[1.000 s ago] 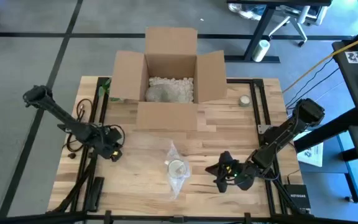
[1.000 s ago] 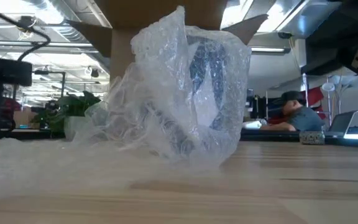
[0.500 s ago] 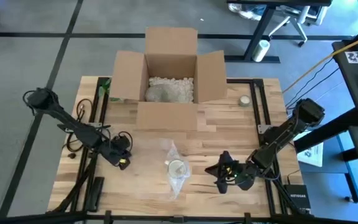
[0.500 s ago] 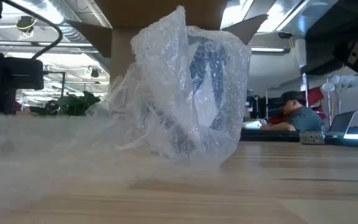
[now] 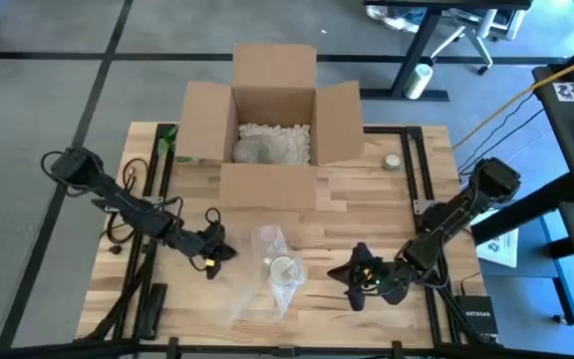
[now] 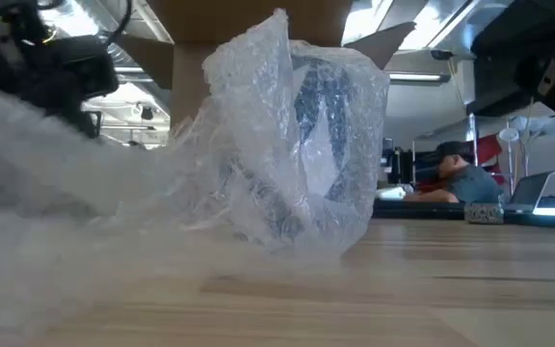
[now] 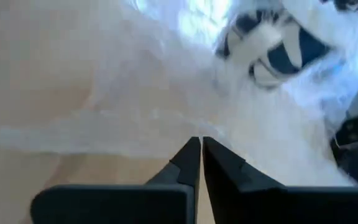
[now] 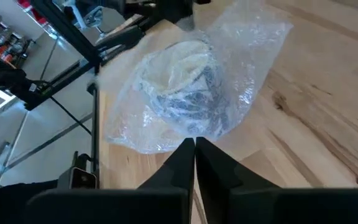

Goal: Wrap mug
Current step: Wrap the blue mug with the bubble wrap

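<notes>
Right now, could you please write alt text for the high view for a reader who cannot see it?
A mug half-wrapped in bubble wrap stands on a wooden table, the left gripper at the wrap's edge, the right gripper shut beside it. Behind stands an open cardboard box.

The mug (image 5: 284,269) is white with dark blue bands, and its inside is cream. Around it the bubble wrap (image 5: 269,279) is clear with a milky sheen. Both lie on the table (image 5: 367,209), pale honey wood with darker grain streaks. Behind the mug, the cardboard box (image 5: 273,115) is plain tan, filled with off-white packing peanuts (image 5: 272,142). The left gripper (image 5: 219,252) beside the mug and the right gripper (image 5: 354,277) on its other side are black.
</notes>
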You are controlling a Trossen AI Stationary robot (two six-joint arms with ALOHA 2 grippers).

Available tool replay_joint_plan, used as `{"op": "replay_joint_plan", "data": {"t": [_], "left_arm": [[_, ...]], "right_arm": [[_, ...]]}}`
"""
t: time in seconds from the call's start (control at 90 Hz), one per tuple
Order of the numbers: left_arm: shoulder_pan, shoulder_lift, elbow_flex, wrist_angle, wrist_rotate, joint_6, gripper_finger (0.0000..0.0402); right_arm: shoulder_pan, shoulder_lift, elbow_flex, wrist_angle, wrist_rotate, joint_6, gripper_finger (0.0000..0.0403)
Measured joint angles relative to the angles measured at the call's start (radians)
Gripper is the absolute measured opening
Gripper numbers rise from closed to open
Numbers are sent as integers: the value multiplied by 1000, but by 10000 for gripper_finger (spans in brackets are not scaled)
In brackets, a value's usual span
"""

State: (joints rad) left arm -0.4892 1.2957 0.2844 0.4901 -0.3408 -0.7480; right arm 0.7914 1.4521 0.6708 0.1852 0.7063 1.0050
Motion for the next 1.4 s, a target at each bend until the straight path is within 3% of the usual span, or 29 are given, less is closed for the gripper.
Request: {"op": "replay_joint_plan", "data": {"t": [0.144, 0.322, 0.444, 0.644, 0.967, 1.178, 1.4], "left_arm": [[20, 25, 1, 97, 18, 59, 0], [27, 44, 4, 101, 27, 67, 0], [27, 47, 4, 106, 28, 67, 0], [27, 48, 5, 156, 27, 90, 0], [24, 48, 5, 156, 28, 83, 0], [8, 48, 5, 189, 27, 86, 0], [-9, 47, 5, 203, 28, 91, 0]], "right_arm": [[-2, 0, 0, 35, 8, -21, 0], [-56, 0, 12, 57, -12, -86, 0], [-140, 4, 77, 58, -124, -196, 0], [-277, 64, 256, -13, -343, -417, 0], [-415, 270, 577, -311, -577, -544, 35], [-433, 422, 805, -434, -624, -679, 74], [-436, 563, 1012, -637, -624, -815, 81]]}}
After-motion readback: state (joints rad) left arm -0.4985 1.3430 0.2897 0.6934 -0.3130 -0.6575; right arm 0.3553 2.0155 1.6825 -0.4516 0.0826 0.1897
